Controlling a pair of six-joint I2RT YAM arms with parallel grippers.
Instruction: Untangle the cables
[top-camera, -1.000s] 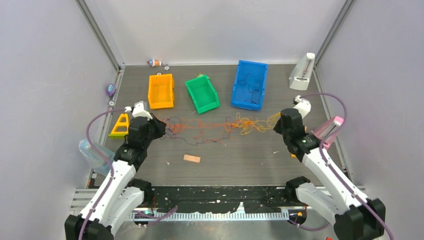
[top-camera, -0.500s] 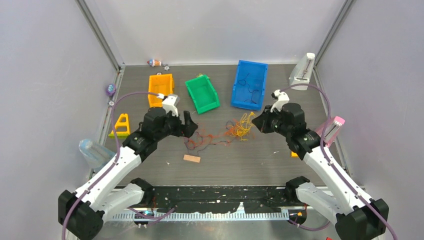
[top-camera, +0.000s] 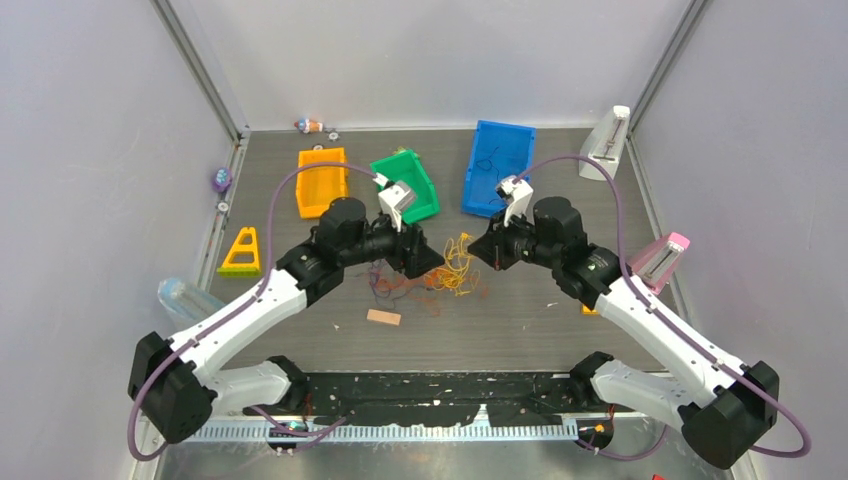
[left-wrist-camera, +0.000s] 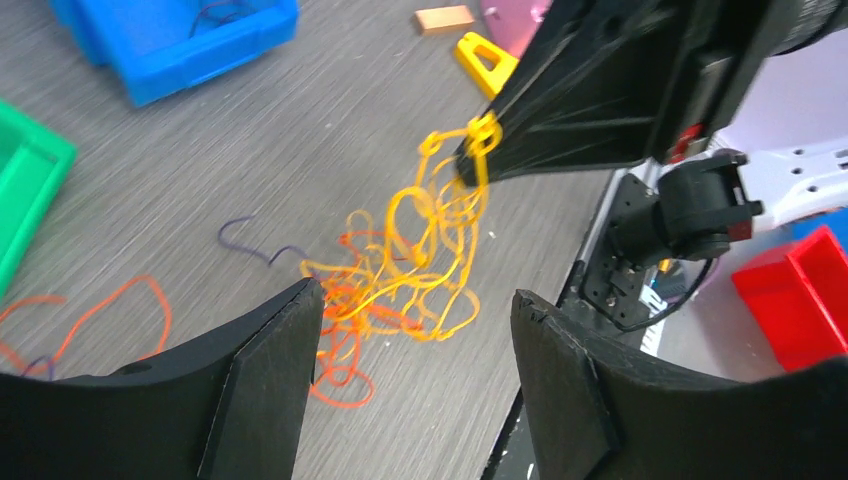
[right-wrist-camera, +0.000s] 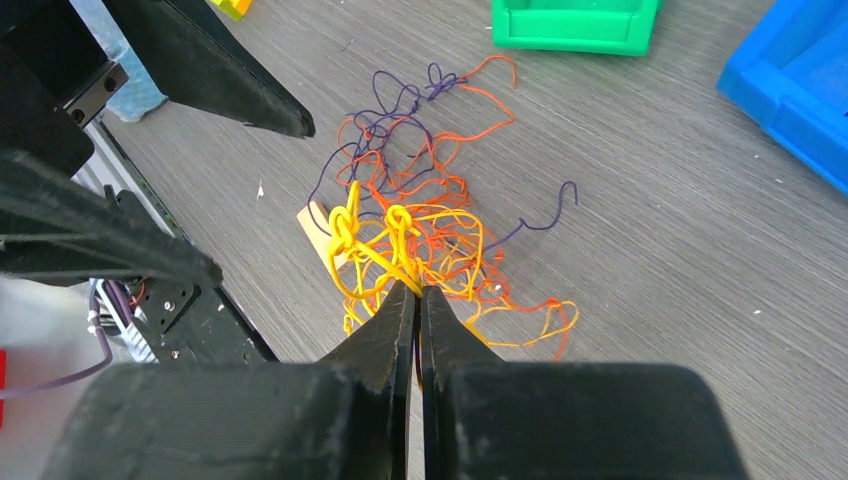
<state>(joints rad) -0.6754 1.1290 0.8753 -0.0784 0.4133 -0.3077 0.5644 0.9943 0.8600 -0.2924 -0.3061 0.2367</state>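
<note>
Right tool (right-wrist-camera: 418, 292) is pinched shut on the yellow cable (right-wrist-camera: 400, 245), holding it up over the tangle (top-camera: 440, 278) mid-bench (top-camera: 520, 320). Left tool (left-wrist-camera: 410, 340) gapes wide just beside. Blue bin (top-camera: 495, 150) stands behind; block (top-camera: 383, 317) lies near the front.

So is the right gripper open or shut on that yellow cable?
Shut. In the right wrist view, the fingertips of the right gripper meet, with strands of the yellow cable pinched between them.
</note>
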